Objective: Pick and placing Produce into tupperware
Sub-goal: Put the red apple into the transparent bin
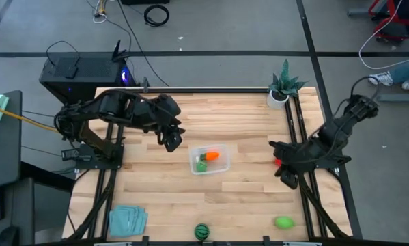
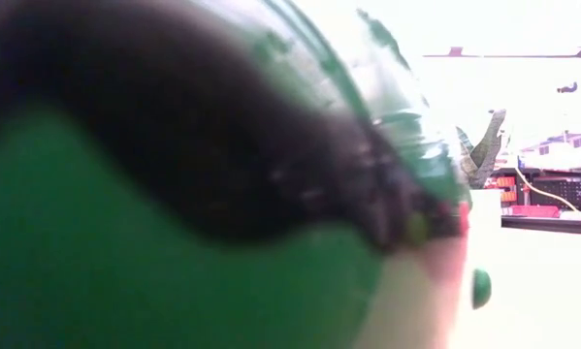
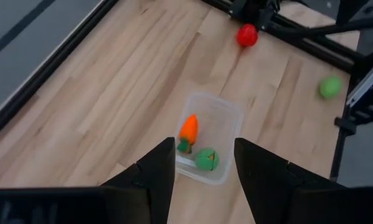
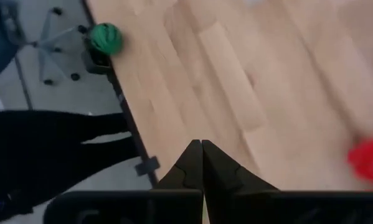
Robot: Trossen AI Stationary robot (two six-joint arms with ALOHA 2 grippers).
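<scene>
The clear tupperware (image 1: 210, 160) stands mid-table and holds the orange carrot (image 1: 212, 156) and a green piece (image 1: 202, 166); the left wrist view shows the tupperware (image 3: 212, 134), carrot (image 3: 188, 129) and green piece (image 3: 206, 159) too. My left gripper (image 1: 173, 140) hovers open just left of the container, fingers (image 3: 203, 168) apart. My right gripper (image 1: 283, 174) is shut (image 4: 202, 163) near the right rail, beside the red piece (image 1: 277, 162) (image 4: 368, 160) (image 3: 247, 35). Another green piece (image 1: 283, 222) (image 3: 329, 86) and the dark green striped ball (image 1: 202, 231) (image 4: 105, 38) lie near the near edge. The peach ball is out of view.
A potted plant (image 1: 283, 87) stands at the far right corner. A folded teal cloth (image 1: 127, 221) lies at the near left. The striped ball (image 2: 174, 194) fills most of the low view. Black rails run along both table sides. A person's dark legs show beyond the table in the right wrist view.
</scene>
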